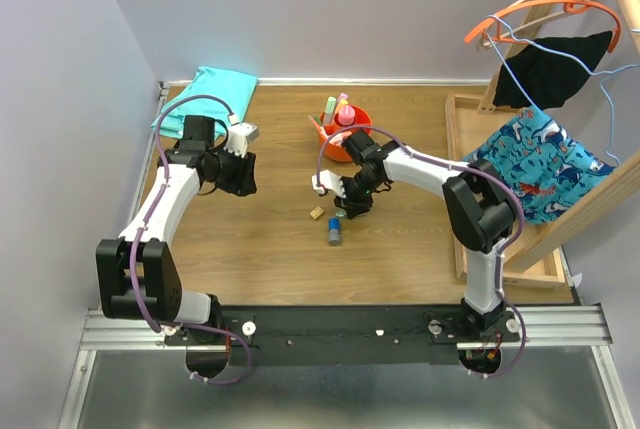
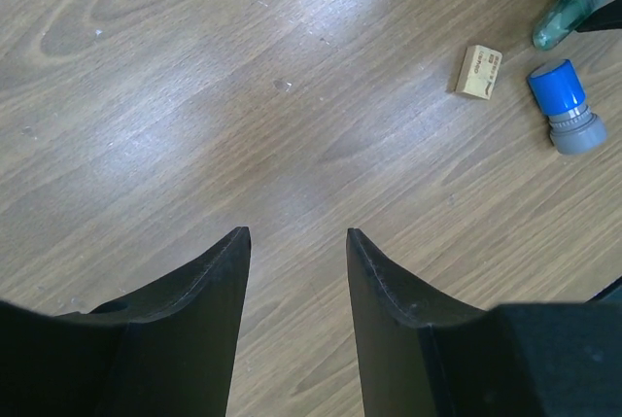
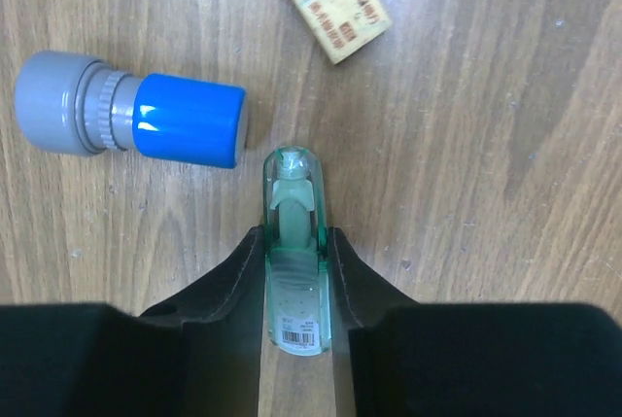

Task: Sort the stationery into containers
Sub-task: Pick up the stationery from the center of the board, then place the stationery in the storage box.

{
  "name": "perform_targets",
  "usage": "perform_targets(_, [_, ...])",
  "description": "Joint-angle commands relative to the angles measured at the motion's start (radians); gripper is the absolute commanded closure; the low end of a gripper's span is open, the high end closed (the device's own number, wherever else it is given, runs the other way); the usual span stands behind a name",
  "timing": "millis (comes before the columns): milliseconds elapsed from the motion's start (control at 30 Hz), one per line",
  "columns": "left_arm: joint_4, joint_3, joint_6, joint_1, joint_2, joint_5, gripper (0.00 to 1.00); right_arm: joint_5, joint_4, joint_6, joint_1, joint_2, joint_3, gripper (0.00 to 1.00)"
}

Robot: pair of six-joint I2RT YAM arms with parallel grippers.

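My right gripper (image 3: 294, 234) is shut on a stubby green highlighter (image 3: 292, 184), which lies low over the wooden table. In the top view this gripper (image 1: 353, 202) is just in front of the round orange-red organiser (image 1: 357, 143), which holds pastel highlighters (image 1: 343, 112) upright. A blue-grey cylinder (image 3: 136, 118) lies left of the highlighter's tip, and a tan block (image 3: 335, 4) lies beyond it. Both also show in the top view, the cylinder (image 1: 334, 234) and the block (image 1: 316, 214). My left gripper (image 2: 296, 235) is open and empty over bare wood, left of the block (image 2: 478, 72).
A teal folded cloth (image 1: 205, 94) lies at the back left. A large shallow wooden tray (image 1: 452, 149) runs along the right side, with a clothes rack and hanging garments (image 1: 540, 164) over it.
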Motion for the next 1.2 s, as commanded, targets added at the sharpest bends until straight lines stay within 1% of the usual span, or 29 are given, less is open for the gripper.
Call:
perform_targets(0, [0.007,0.034,-0.020,0.009,0.019,0.045,0.47,-0.024,-0.047,0.077,0.006,-0.045,0.058,0.72])
perform_targets(67, [0.009,0.048,-0.023,0.009,0.022,0.051,0.47,-0.038,-0.041,0.141,0.006,-0.098,0.078,0.73])
perform_targets(133, [0.009,0.055,-0.025,0.009,0.027,0.057,0.47,-0.055,-0.029,0.188,0.001,-0.183,0.089,0.75])
perform_targets(200, [0.013,0.065,-0.032,0.009,0.032,0.063,0.47,-0.065,0.017,0.275,-0.003,-0.236,0.090,0.75])
perform_targets(233, [0.015,0.066,-0.034,0.009,0.033,0.066,0.47,-0.068,0.041,0.310,-0.014,-0.287,0.087,0.75])
perform_targets(267, [0.015,0.068,-0.035,0.009,0.035,0.068,0.46,-0.070,0.072,0.394,-0.023,-0.309,0.081,0.75])
perform_targets(333, [0.023,0.068,-0.043,0.009,0.039,0.077,0.46,-0.078,0.224,0.512,-0.072,-0.370,0.060,0.76])
perform_targets(367, [0.023,0.068,-0.046,0.009,0.042,0.080,0.46,-0.082,0.287,0.638,-0.095,-0.386,0.051,0.77])
perform_targets(400, [0.023,0.071,-0.048,0.009,0.044,0.083,0.46,-0.081,0.401,0.704,-0.120,-0.392,0.038,0.78])
perform_targets(433, [0.024,0.071,-0.049,0.009,0.046,0.085,0.46,-0.079,0.452,0.769,-0.172,-0.392,0.040,0.78])
perform_targets(467, [0.023,0.074,-0.052,0.009,0.046,0.086,0.46,-0.073,0.500,0.888,-0.199,-0.383,0.044,0.79])
perform_targets(500, [0.023,0.077,-0.054,0.009,0.047,0.088,0.46,-0.056,0.596,0.942,-0.224,-0.377,0.049,0.79])
perform_targets(567, [0.020,0.080,-0.054,0.009,0.049,0.088,0.46,-0.029,0.681,1.060,-0.279,-0.342,0.055,0.79])
perform_targets(600, [0.017,0.081,-0.052,0.009,0.047,0.086,0.46,-0.009,0.762,1.096,-0.293,-0.323,0.058,0.79])
perform_targets(667, [0.009,0.080,-0.049,0.009,0.046,0.083,0.46,-0.007,0.822,1.145,-0.316,-0.287,0.075,0.79])
perform_targets(700, [0.004,0.080,-0.043,0.009,0.044,0.080,0.46,-0.004,0.857,1.154,-0.321,-0.235,0.090,0.79])
perform_targets(800, [-0.016,0.074,-0.028,0.009,0.041,0.073,0.46,-0.015,0.911,1.209,-0.335,-0.131,0.153,0.79])
perform_targets(967, [-0.042,0.061,-0.011,0.009,0.036,0.056,0.46,-0.016,0.939,1.286,-0.361,0.008,0.271,0.79])
perform_targets(1167, [-0.059,0.063,0.008,0.009,0.039,0.040,0.46,-0.019,0.938,1.300,-0.384,0.130,0.346,0.79])
